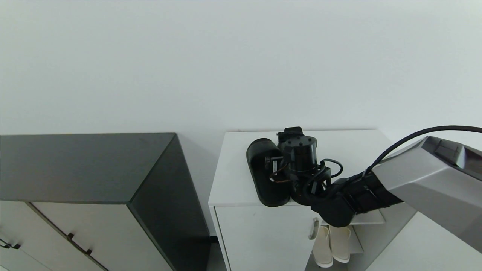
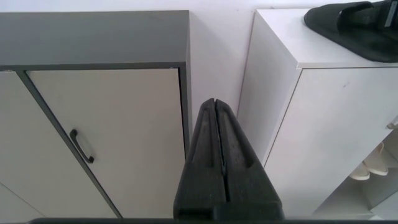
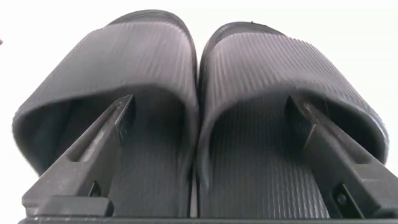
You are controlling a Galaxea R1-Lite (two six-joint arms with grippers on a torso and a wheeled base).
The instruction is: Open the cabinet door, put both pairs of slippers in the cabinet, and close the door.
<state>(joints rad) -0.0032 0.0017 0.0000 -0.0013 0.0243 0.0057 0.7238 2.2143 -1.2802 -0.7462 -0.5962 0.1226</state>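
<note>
A pair of black slippers point(image 3: 199, 81) lies side by side on top of the white cabinet point(image 1: 361, 150), near its front edge point(image 1: 263, 177). My right gripper point(image 3: 210, 102) is open wide, with one finger point(image 3: 106, 140) under each slipper's strap. A pair of white slippers point(image 1: 332, 246) stands on a shelf inside the cabinet, where the right side is open. The left door point(image 1: 263, 237) with its handle point(image 1: 313, 228) is shut. My left gripper point(image 2: 214, 109) is shut on nothing, low in front of the gap between the two cabinets. The black slippers point(image 2: 354, 25) sit up to its side.
A dark cabinet point(image 1: 75, 165) with pale doors and dark handles point(image 2: 82, 146) stands left of the white one, a narrow gap between them. A plain white wall point(image 1: 241, 56) runs behind both.
</note>
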